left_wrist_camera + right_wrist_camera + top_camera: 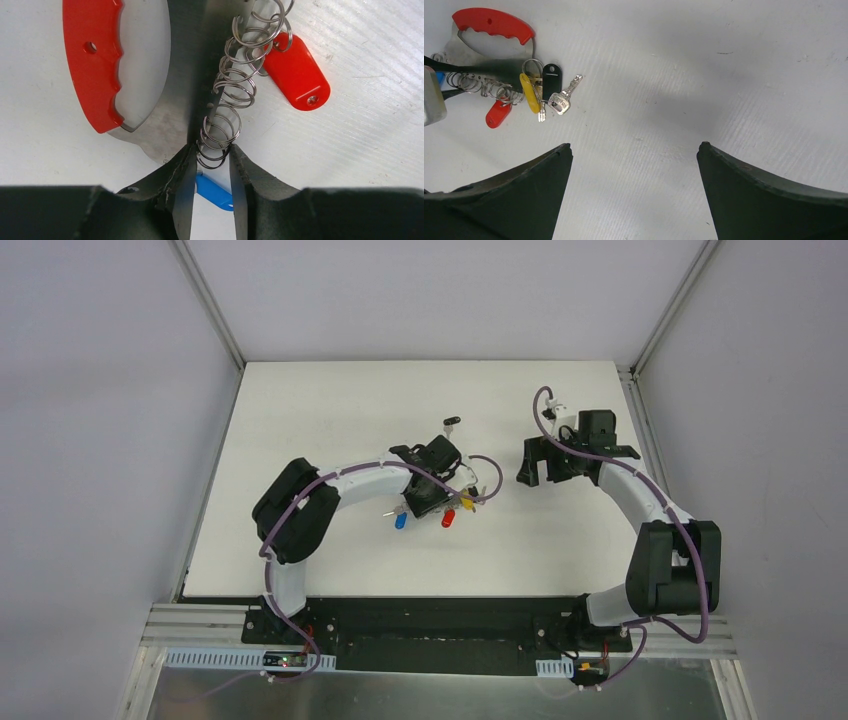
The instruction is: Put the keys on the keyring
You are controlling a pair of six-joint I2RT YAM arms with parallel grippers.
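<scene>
Though ridged, white table point(330, 420) beneath keyring point(494, 24), grey walls point(100, 440)

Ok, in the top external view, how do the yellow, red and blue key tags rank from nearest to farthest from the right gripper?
From the open right gripper:
1. The yellow tag, on the right edge of the cluster, the side facing that gripper.
2. The red tag, just left of the yellow one and slightly nearer the arm bases.
3. The blue tag, farthest left of the three.
</scene>
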